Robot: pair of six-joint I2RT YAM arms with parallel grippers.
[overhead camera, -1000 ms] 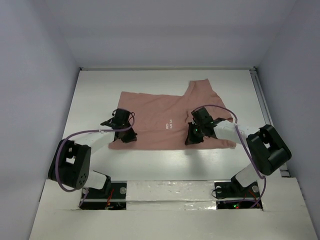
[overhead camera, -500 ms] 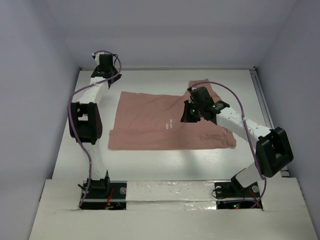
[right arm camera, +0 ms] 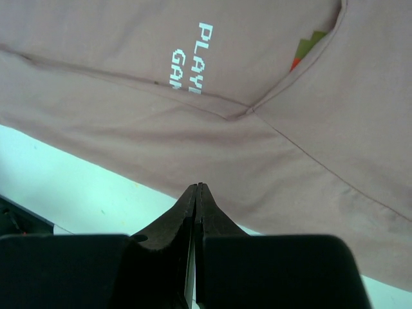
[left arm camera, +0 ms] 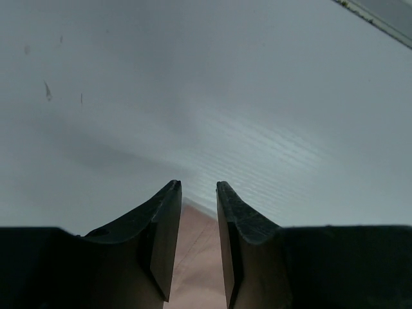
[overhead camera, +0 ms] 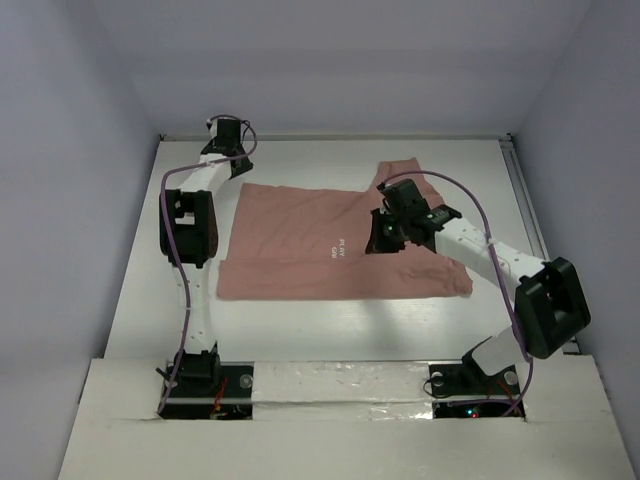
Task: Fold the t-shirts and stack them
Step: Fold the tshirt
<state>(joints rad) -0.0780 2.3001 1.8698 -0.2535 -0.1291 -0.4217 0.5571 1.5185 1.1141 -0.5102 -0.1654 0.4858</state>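
The dusty-pink t-shirt [overhead camera: 300, 240] lies flat on the white table [overhead camera: 300, 320], white lettering [overhead camera: 337, 248] near its middle and one sleeve [overhead camera: 405, 178] at the far right. My left gripper [overhead camera: 228, 140] is stretched out beyond the shirt's far left corner. In the left wrist view its jaws [left arm camera: 198, 187] stand apart, and pink cloth [left arm camera: 196, 257] shows through the gap below them. My right gripper [overhead camera: 377, 238] hovers over the shirt's right half. The right wrist view shows it [right arm camera: 197, 187] shut and empty above the t-shirt [right arm camera: 257, 148], with the lettering [right arm camera: 190, 58] and a red-orange print [right arm camera: 302, 55] ahead.
Pale walls close the table in at the back and on both sides. A metal rail [overhead camera: 525, 210] runs along the right edge. Both arm bases sit at the near edge on a taped white ledge [overhead camera: 340, 380].
My left arm swung from the shirt's near left edge out to the far left corner, and its jaws parted. My right gripper lifted off the near right part and moved back a little.
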